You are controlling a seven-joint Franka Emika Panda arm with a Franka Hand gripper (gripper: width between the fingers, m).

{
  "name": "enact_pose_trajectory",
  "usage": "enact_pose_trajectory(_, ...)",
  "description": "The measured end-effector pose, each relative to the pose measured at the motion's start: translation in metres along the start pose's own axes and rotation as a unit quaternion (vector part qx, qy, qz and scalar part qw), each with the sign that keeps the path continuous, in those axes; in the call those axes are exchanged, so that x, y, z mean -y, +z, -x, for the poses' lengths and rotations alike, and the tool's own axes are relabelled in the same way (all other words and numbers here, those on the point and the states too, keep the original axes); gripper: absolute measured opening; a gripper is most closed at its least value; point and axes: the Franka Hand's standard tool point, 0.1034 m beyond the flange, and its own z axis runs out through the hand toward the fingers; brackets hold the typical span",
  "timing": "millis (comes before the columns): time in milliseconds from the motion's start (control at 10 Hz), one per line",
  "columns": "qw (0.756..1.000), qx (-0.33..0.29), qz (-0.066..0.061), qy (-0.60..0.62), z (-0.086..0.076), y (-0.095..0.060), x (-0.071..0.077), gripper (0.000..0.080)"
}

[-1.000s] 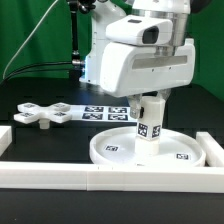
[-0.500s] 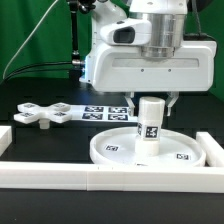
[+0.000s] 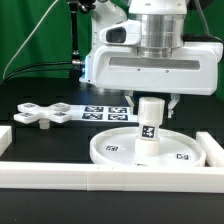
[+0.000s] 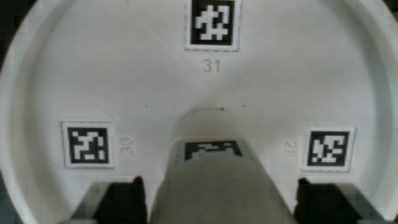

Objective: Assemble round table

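Post [image 3: 150, 122] stood upright at the middle of the round disc [image 3: 110, 150] on the tabletop, pinched near its top by the hand [image 3: 150, 101], probably to seat it in the disc; the cross piece [image 3: 40, 115] lay apart.

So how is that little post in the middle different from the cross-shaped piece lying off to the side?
The post stands upright on the round disc, under the gripper; the cross piece lies flat on the black table, away from the arm. The post is a thick cylinder; the cross piece has four arms. Both are white plastic.
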Motion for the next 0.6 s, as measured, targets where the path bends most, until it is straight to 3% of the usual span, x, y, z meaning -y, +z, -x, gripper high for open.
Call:
enact_pose_trajectory(300,0.981,0.021,-0.040,0.190,0.0035,0.0007,-0.0005,0.0412)
enact_pose_trajectory(500,0.942,0.037,-0.071,0.326,0.0036,0.0037,0.0017,0.0411)
enact_pose_trajectory(600,0.932,0.043,-0.070,0.352,0.0050,0.0052,0.0027,0.0411)
